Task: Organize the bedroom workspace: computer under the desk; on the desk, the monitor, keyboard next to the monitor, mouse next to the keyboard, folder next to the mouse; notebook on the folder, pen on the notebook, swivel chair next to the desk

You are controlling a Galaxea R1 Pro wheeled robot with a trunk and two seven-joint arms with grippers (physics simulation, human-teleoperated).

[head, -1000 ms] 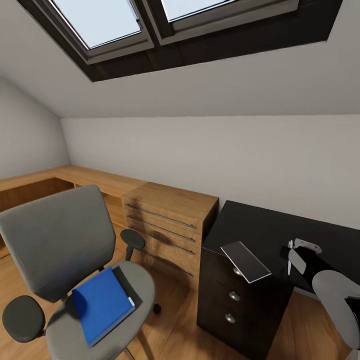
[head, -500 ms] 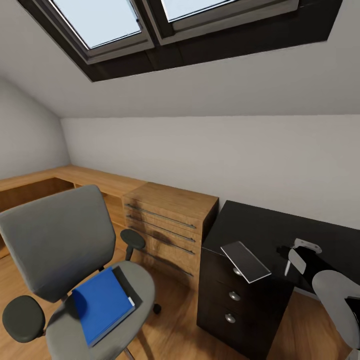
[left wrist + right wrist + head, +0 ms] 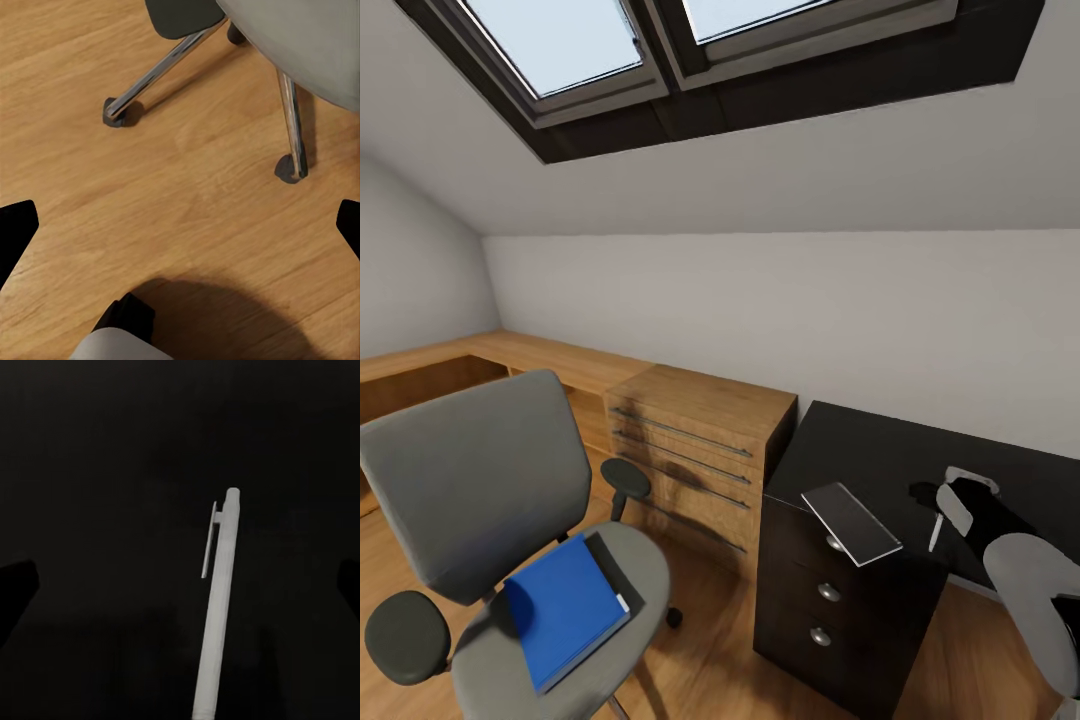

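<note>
Two skylights [image 3: 690, 50] sit in the sloped ceiling above the room. Below them, the black-topped desk [image 3: 880, 460] stands against the white wall, its dark drawer unit with round silver knobs [image 3: 828, 592] facing forward, just beside a light wooden dresser [image 3: 695, 450] with long bar handles. Left of both, the swivel chair [image 3: 480, 500] stands on the wooden floor [image 3: 150, 187], apart from the desk; the left wrist view looks down on its chrome legs and castors [image 3: 112, 112]. On the chair's grey seat lies the blue folder [image 3: 565, 605], and a dark strip along its far edge may be its shadow, though that cannot be told for sure. A flat grey rectangle [image 3: 852, 522] rests at the desk's front edge, overhanging the drawers. The right gripper [image 3: 960, 505] hangs over the desk with the slim white pen [image 3: 217, 600] lying below its open fingers. The left gripper's [image 3: 180, 225] dark fingertips [image 3: 15, 232] are spread wide above the floor.
</note>
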